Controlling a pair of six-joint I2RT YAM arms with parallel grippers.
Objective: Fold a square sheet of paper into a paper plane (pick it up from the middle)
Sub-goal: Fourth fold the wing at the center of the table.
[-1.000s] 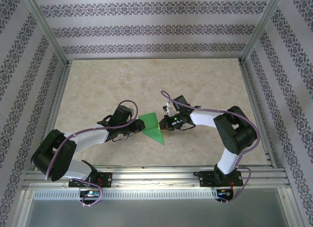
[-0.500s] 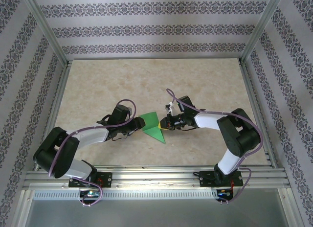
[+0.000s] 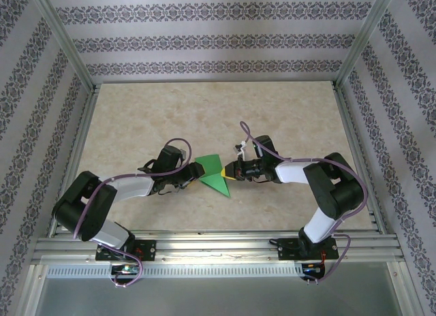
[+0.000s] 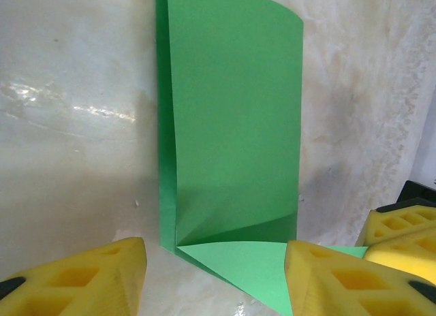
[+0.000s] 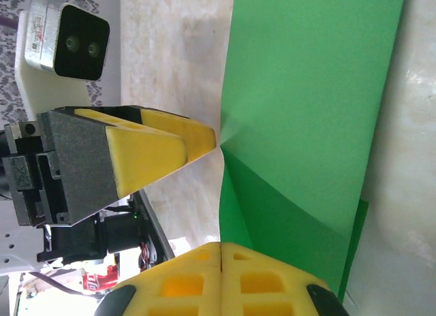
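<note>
The green square sheet of paper (image 3: 213, 174) lies partly folded on the table between both grippers. In the left wrist view one flap (image 4: 235, 112) stands up from a crease, and a flat corner (image 4: 259, 265) lies on the table. My left gripper (image 4: 214, 282) is open, and that flat corner sits between its yellow fingers (image 4: 82, 282). From above, the left gripper (image 3: 195, 171) is at the sheet's left edge. My right gripper (image 5: 221, 282) has its pads pressed together, shut on the sheet's near edge (image 5: 272, 214). It meets the sheet's right side (image 3: 229, 173).
The marbled table (image 3: 136, 125) is bare around the sheet. Metal frame rails (image 3: 204, 242) run along the near edge, and patterned walls close the other sides. In the right wrist view, the left gripper's finger (image 5: 157, 142) and camera (image 5: 65, 43) are close to the sheet.
The right wrist has tilted and its gripper has risen slightly. The left arm's elbow has moved right. The sheet's raised flap has shifted slightly upward in view.
</note>
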